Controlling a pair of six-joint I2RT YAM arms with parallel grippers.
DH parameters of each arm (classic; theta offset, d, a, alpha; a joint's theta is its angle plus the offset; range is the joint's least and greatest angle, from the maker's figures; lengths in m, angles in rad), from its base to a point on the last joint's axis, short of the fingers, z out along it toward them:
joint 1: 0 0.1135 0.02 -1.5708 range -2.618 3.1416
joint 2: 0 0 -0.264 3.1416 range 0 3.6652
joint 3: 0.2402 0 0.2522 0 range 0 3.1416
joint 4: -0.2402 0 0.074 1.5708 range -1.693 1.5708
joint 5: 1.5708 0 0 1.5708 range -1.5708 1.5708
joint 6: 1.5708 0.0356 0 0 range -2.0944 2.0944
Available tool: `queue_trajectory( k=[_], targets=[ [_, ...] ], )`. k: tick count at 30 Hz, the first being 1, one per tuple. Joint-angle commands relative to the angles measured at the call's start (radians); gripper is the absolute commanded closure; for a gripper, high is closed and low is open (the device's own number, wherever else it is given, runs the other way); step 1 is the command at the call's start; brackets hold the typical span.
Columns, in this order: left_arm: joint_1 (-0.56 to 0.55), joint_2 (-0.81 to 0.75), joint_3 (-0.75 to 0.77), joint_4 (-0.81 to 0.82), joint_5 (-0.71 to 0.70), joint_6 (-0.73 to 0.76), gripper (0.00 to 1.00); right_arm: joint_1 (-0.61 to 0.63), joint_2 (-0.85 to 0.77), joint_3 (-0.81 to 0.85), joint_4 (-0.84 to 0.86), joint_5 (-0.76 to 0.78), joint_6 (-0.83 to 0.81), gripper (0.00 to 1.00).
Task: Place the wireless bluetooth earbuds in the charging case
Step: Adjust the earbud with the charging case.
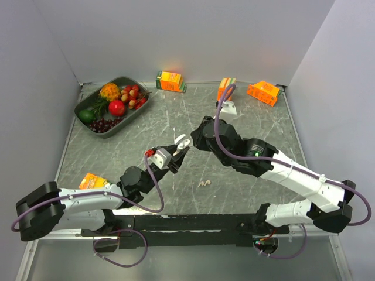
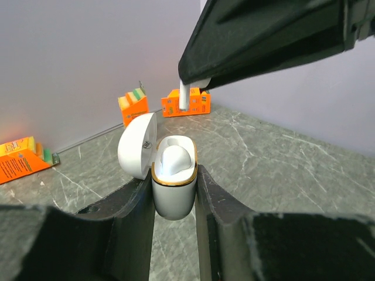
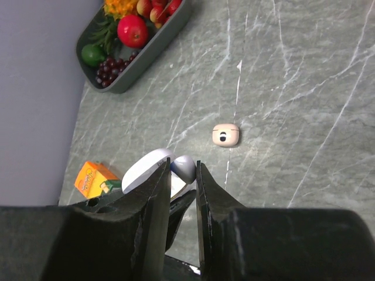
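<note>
1. Top view: the left hand (image 1: 179,150) is clenched on the charging case (image 1: 181,140).
2. The right hand (image 1: 193,139) sits just right of the case, almost touching it.
3. Two stubby earbuds (image 1: 204,183) lie on the desk (image 1: 252,170). They are nearer the arm bases than the case, slightly to its right and apart from it.
4. A fruit tray (image 1: 78,108) stands beyond the case to its left. Three juice cartons (image 1: 170,81) line the far edge beyond the case. A fourth carton (image 1: 94,181) lies left of the case, nearer the bases.
5. Left wrist view: the case stands upright, pinched between the left fingers (image 2: 126,216), with its lid (image 2: 137,145) swung open to the left.
6. One seated earbud (image 2: 174,159) already fills a socket in the case.
7. The right hand is directly above the case, grasping a stemmed earbud (image 2: 184,96). The stem hangs below the fingertips, over the open case and clear of it.
8. Right wrist view: the right fingers (image 3: 153,205) are drawn close together. A pale rounded shape shows in the narrow gap, but I cannot tell whether it is the bud or the case beneath.
9. The open lid shows just left of the fingertips.
10. A pale-beige piece (image 3: 225,135) with a dark spot lies on the desk beyond the case to its right, well apart.
</note>
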Motion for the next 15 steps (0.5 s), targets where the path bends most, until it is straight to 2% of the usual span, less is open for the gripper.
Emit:
queue_trajectory(
  k=[1,15],
  targets=[
    [-0.014,0.001,0.060,0.019,-0.021,-0.008,0.99,0.009,0.010,0.003,0.043,0.052,-0.021,1.00],
    [-0.024,-0.008,0.083,-0.021,-0.025,-0.022,0.99,0.020,0.027,-0.037,0.088,0.052,-0.070,1.00]
  ],
)
